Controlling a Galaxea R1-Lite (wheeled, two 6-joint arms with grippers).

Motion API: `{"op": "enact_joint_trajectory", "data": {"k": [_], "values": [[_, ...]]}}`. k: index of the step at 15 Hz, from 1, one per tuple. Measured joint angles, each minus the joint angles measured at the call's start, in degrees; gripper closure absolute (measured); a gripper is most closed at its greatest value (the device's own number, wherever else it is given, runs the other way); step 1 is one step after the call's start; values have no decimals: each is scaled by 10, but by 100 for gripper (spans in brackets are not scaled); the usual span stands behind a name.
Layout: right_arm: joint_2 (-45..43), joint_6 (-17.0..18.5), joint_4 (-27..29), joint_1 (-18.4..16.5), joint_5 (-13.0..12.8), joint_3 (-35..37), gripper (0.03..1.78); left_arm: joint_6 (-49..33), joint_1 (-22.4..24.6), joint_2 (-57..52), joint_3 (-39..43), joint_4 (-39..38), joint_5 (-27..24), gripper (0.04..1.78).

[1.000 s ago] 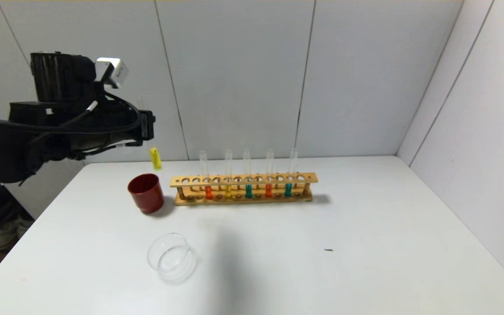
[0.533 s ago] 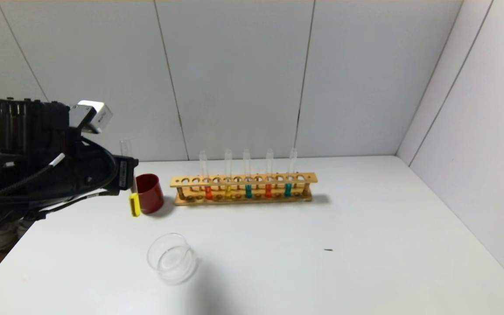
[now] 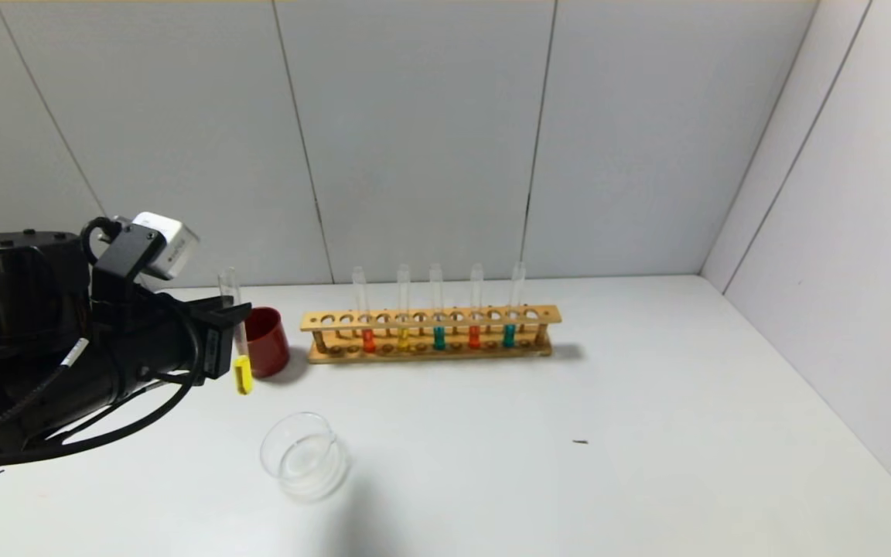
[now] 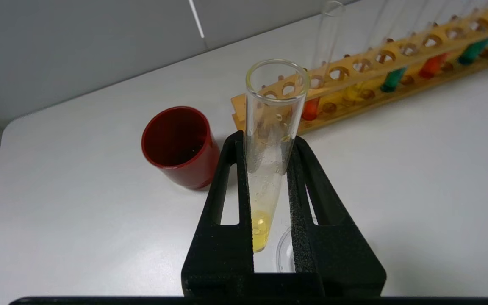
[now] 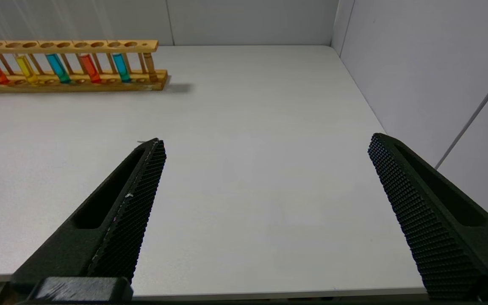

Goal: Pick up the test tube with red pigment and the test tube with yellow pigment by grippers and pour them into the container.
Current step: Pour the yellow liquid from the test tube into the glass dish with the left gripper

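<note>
Test tube with yellow pigment (image 3: 238,340) stands near-upright, mouth up, clamped in left tool (image 3: 223,344)

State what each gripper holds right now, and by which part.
The left gripper holds the test tube with yellow pigment, clamped around its middle, above the yellow liquid. The right gripper is open and holds nothing.

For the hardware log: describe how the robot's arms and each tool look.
The left tool has two flat black fingers with long slots, narrowing to their tips and faced with rough black padding. Its arm is matte black, with looping black cables, one bearing a white tag, and a white-grey box on top. The right tool has matching black fingers, slotted, with dimpled grid faces.
</note>
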Motion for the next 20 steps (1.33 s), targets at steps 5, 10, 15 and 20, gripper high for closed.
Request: {"op": "enact_joint_trajectory", "data": {"k": [5,10,15,20], "values": [[0,0,0,0,0,0,6,232,77,24,9,0,-136,152],[0,0,0,0,0,0,6,370,136,63,-35,4,-297,152],[0,0,0,0,0,0,6,590,128,92,-37,7,-275,152],[0,0,0,0,0,0,6,748,126,99,-18,7,-261,152]]}}
